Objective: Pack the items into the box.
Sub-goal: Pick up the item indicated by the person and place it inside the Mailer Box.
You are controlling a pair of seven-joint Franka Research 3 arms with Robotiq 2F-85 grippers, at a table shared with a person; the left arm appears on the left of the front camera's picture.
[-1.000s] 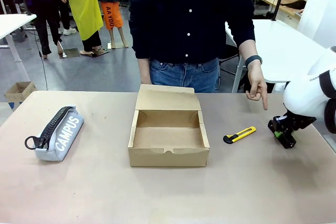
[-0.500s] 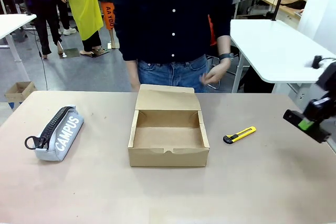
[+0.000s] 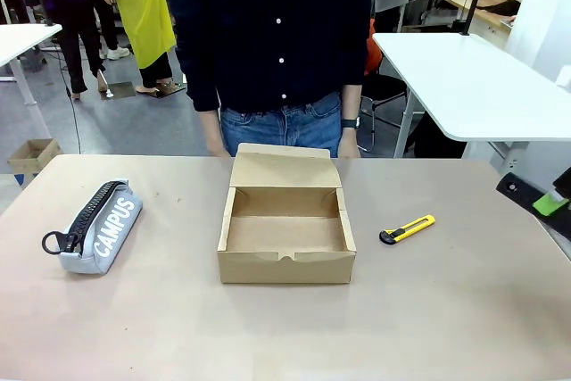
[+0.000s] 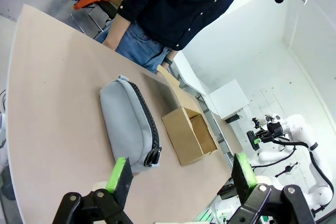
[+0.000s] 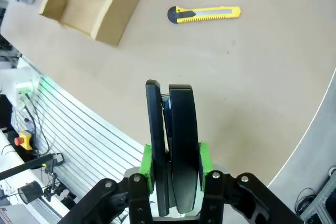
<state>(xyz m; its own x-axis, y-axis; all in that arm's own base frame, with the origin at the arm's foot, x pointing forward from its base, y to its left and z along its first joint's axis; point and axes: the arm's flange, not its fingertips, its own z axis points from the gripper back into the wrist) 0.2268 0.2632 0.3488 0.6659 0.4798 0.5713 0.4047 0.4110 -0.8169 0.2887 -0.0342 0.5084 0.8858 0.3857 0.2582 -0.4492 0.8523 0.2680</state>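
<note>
Snugly, right hand (image 5: 176,170) around black object (image 5: 180,124)

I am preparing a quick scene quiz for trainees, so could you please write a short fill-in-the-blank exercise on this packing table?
1. The box is open and ____ inside.
2. The pouch is lettered ____.
3. The utility knife is black and ____.
4. The right gripper is shut on the black object; the left gripper is ____.

Missing words: empty; CAMPUS; yellow; open.
</note>
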